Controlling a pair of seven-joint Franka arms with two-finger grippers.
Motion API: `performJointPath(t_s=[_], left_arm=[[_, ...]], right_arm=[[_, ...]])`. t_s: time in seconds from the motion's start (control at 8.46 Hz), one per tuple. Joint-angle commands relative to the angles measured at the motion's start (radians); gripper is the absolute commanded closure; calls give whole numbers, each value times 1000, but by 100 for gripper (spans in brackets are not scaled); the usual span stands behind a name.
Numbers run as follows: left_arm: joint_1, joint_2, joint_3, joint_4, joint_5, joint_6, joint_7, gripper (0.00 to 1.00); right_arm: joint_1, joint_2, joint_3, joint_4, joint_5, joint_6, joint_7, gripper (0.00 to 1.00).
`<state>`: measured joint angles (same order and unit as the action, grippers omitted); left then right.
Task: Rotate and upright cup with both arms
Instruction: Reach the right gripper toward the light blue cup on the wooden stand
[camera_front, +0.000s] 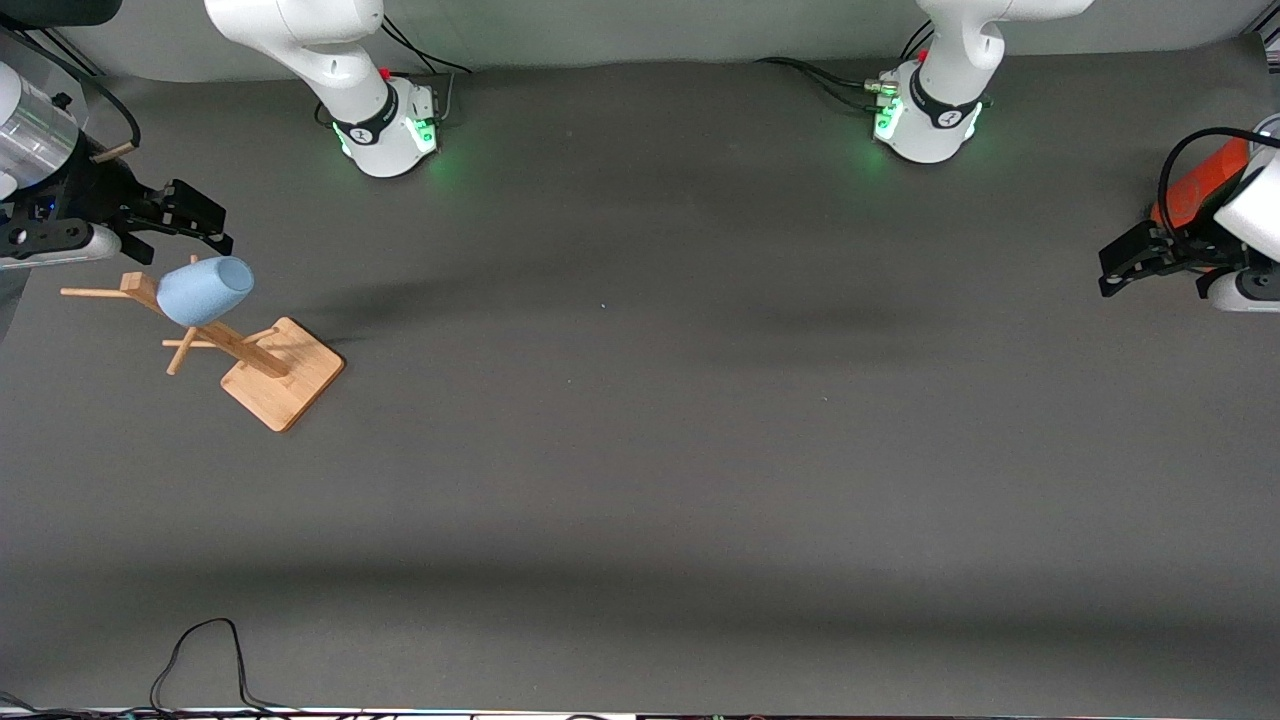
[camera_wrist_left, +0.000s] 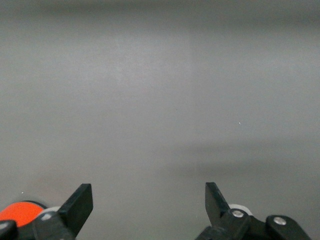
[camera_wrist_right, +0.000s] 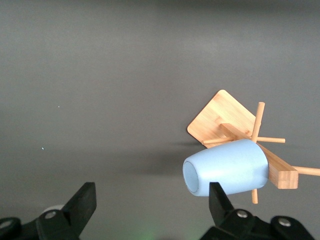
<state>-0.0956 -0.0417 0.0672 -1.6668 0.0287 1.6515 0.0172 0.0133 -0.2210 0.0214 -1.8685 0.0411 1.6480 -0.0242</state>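
Observation:
The light-blue cup (camera_front: 205, 290) hangs tilted on a peg of a wooden rack (camera_front: 285, 375) at the right arm's end of the table, its closed narrow end pointing away from the post. My right gripper (camera_front: 205, 225) hovers over the mat just beside the rack, open and apart from the cup. In the right wrist view the cup (camera_wrist_right: 227, 167) shows just past one fingertip (camera_wrist_right: 217, 197) of the right gripper (camera_wrist_right: 151, 196), not between the jaws. My left gripper (camera_front: 1115, 268) waits open over the left arm's end of the table; in its wrist view the left gripper (camera_wrist_left: 148, 200) holds nothing.
An orange part of the left arm's wrist sits by the left gripper and shows as an orange patch (camera_wrist_left: 20, 212) in the left wrist view. The rack's square base (camera_wrist_right: 222, 117) rests on the grey mat (camera_front: 640, 450). A black cable (camera_front: 200, 650) loops at the table's front edge.

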Motion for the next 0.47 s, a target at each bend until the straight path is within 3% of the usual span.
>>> performJointPath(t_s=[0.0,0.35], left_arm=[[1,8,-1,18,11,-10,-14,0],[-1,6,-4,42,5,-4,-11,0]], right_arm=[[2,21,2,35,22,-16,-28,0],[1,32,-3,66,22,-39,-19,0]])
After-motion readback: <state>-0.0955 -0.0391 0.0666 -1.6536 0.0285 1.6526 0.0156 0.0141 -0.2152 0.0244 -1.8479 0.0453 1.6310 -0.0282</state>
